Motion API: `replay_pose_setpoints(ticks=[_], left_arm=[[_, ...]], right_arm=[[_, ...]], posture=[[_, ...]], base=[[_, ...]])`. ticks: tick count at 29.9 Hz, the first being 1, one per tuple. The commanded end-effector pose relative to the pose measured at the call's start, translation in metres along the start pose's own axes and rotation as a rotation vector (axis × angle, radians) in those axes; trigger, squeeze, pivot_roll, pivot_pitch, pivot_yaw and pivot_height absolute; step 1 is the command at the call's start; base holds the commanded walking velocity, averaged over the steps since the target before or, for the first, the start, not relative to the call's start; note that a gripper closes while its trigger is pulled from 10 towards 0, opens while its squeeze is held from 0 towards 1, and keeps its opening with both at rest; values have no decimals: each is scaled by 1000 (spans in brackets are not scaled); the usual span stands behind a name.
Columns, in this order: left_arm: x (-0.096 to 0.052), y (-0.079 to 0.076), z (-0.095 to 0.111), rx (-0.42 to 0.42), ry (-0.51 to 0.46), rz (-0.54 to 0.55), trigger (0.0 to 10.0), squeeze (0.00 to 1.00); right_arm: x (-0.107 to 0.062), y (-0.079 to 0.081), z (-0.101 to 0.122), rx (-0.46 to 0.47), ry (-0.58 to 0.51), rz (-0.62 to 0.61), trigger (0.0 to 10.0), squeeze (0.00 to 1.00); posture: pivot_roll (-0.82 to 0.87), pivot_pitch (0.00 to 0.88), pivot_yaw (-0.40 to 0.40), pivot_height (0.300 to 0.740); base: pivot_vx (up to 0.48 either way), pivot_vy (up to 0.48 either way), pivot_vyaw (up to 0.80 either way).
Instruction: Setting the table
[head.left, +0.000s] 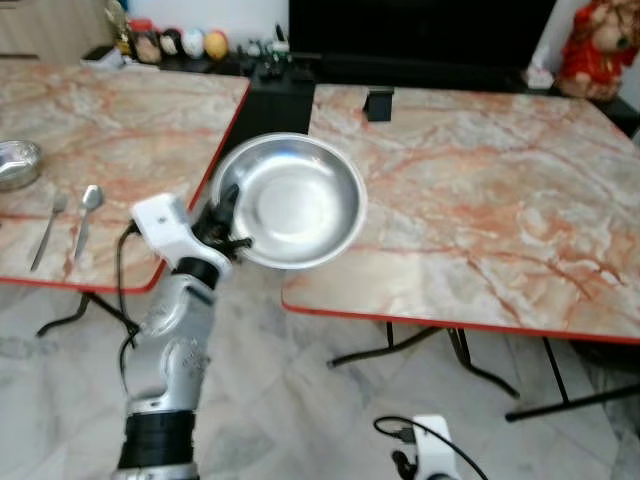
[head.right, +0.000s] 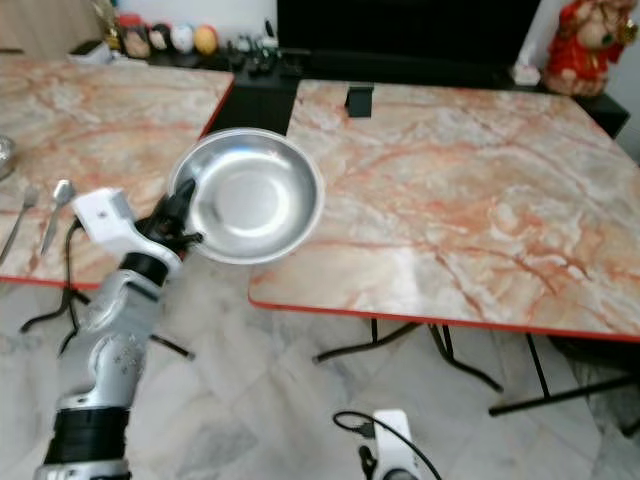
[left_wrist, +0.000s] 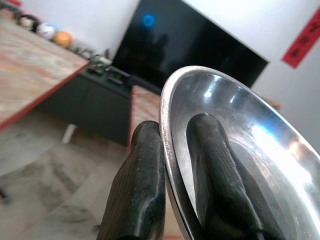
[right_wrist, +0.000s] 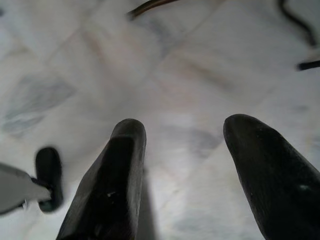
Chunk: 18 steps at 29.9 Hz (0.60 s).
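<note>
I am holding the left tool (head.left: 226, 222) clamped on the near rim of the steel plate (head.left: 292, 200); in the left wrist view one finger (left_wrist: 137, 185) is lying outside the rim and the other inside the dish, so the grip is a pinch across the thin wall. The plate is hanging in the air, tilted a little toward the camera, over the gap between the two marble surfaces and overlapping the near left corner of the right surface (head.left: 480, 190). It is not resting on anything yet.

The right tool (right_wrist: 185, 175) is hanging idle, fingers spread wide with nothing between them, pointing down at the tiled floor (right_wrist: 165, 75).

On the left surface (head.left: 120, 130) a fork (head.left: 46, 232) and a spoon (head.left: 84, 215) are lying side by side near the front edge, with a steel bowl (head.left: 16, 162) further back at the picture's edge. That place looks partly laid.

Judgement: I am in the carry step, bringing the plate to a place setting. The right surface is bare in front, so I am reading it as the likely target, though the spot beside the cutlery is also possible. The next move calls for levelling the plate, bringing it fully over the chosen surface, lowering until the base is seated flat, and only then opening the fingers, since a pinch on one rim lets the far side sag.
</note>
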<state>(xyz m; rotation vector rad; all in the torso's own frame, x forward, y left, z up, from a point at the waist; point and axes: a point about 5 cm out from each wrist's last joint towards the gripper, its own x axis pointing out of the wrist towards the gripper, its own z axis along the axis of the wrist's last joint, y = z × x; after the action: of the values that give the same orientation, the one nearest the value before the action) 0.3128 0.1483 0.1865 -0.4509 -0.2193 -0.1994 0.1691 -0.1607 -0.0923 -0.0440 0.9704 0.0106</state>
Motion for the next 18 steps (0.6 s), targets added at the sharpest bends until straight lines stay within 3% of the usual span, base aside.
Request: replay_pose_setpoints(ticks=[1, 18], left_arm=[[1, 2, 7, 30, -27, -2, 10000, 0], [-1, 3, 6, 93, -8, -14, 10000, 0]], right_arm=[[0, 2, 0, 7, -2, 4, 10000, 0], [0, 2, 1, 11, -4, -2, 10000, 0]], posture=[[54, 0, -77, 740], [57, 0, -75, 740]], base=[[0, -285, 0], [0, -285, 0]])
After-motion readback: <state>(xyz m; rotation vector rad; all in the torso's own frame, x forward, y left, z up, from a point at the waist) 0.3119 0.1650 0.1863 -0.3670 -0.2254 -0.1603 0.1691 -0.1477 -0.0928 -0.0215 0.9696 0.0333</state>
